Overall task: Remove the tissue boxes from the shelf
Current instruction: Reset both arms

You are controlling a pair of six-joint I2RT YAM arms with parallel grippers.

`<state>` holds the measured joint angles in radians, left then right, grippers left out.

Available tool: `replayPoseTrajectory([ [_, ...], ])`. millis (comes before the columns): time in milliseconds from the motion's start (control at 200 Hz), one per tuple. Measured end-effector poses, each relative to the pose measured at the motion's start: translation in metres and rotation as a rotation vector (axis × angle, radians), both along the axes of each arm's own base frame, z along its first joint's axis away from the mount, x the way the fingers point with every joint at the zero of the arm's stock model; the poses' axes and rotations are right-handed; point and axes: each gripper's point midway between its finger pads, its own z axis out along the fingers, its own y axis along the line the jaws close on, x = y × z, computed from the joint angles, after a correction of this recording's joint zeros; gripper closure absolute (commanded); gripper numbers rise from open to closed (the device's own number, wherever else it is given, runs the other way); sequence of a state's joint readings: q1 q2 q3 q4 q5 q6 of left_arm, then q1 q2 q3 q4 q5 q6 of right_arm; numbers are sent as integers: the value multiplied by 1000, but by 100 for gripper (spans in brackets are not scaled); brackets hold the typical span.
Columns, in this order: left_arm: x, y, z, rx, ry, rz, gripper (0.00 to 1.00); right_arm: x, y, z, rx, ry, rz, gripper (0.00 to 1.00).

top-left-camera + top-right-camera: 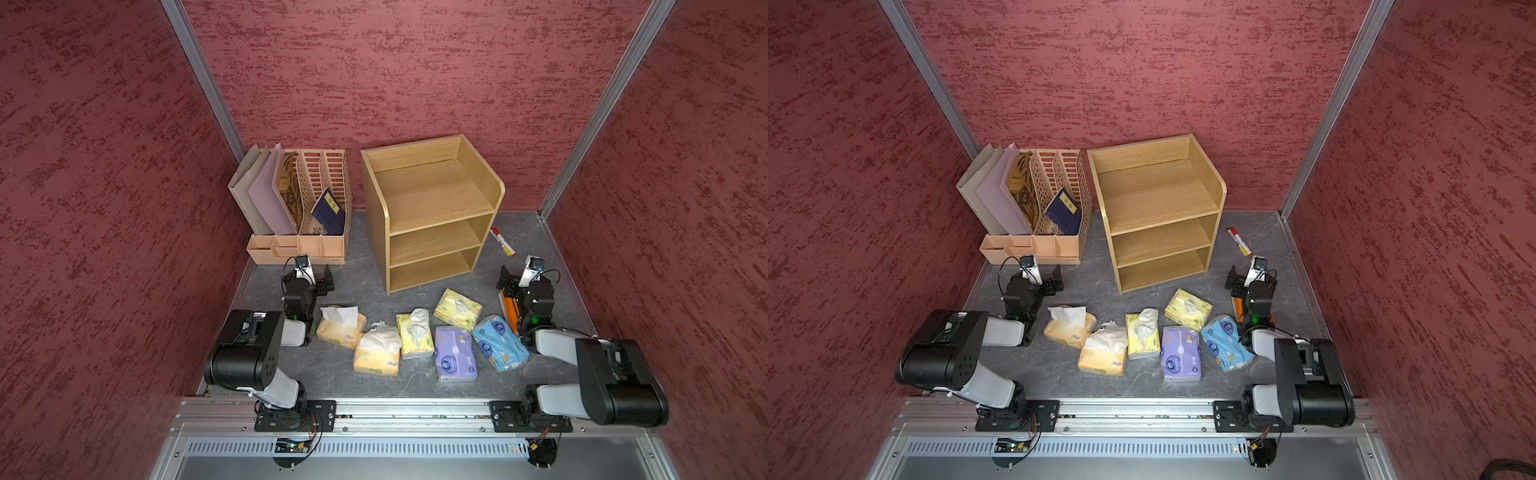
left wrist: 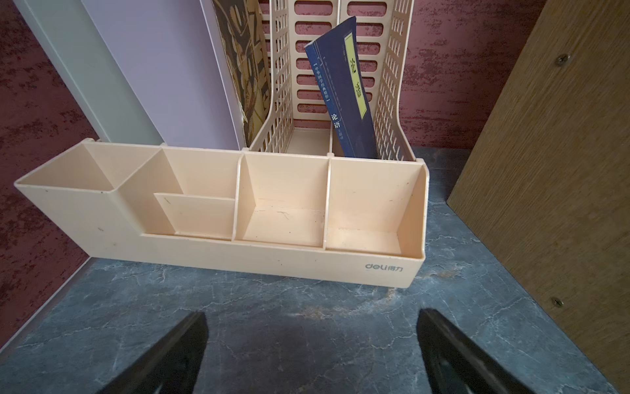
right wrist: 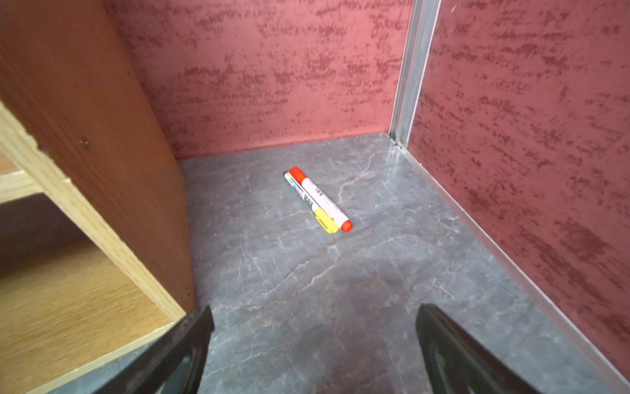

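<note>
- The file organizer (image 1: 291,251) stands far left against the back wall, with a dark blue booklet (image 1: 329,212) leaning in one slot. Neither is my job; I read them as clutter to leave alone. The folders hide whatever is behind them.
- My left gripper (image 2: 312,312) hangs low over bare table (image 2: 306,293) in front of the organizer, jaws wide apart and empty. I judge it is parked clear.
- An orange-yellow pack (image 1: 340,328) lies just beside the left arm, and a second orange-yellow pack (image 1: 376,355) touches it. White tissue spills from both.
- The shelf (image 1: 478,174) stands at the back, mid-table, and all three tiers look bare in both top views. The boards above cut off the rear of the lower two tiers, so I can't vouch for those corners.
- In front of it lie a pale yellow pack (image 1: 415,345), a purple pack (image 1: 455,359), another pale yellow pack (image 1: 457,309) and a light blue pack (image 1: 500,343). They form a loose row on the table, so I judge the unloading done.
- The orange-and-white pack (image 1: 506,309) is mostly hidden under the right arm. I cannot tell whether the arm touches it.
- My right gripper (image 3: 315,307) sits beside the shelf's side panel, jaws spread wide and empty.
- Two markers (image 3: 317,199) lie touching, near the right wall.
</note>
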<state>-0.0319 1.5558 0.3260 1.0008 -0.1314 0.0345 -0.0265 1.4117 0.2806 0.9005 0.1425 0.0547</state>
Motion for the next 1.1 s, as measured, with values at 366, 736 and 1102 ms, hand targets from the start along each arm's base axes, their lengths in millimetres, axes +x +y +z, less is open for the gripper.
replayPoseTrajectory([
  [366, 0, 0, -2, 0, 8, 0, 0, 18, 13, -12, -6, 5, 42, 2],
  [736, 1, 0, -4, -7, 20, -11, 0, 21, 18, -10, -16, 7, 55, 1],
  [1102, 5, 4, -5, -41, 37, -35, 0, 21, 18, -10, -19, 8, 56, 1],
])
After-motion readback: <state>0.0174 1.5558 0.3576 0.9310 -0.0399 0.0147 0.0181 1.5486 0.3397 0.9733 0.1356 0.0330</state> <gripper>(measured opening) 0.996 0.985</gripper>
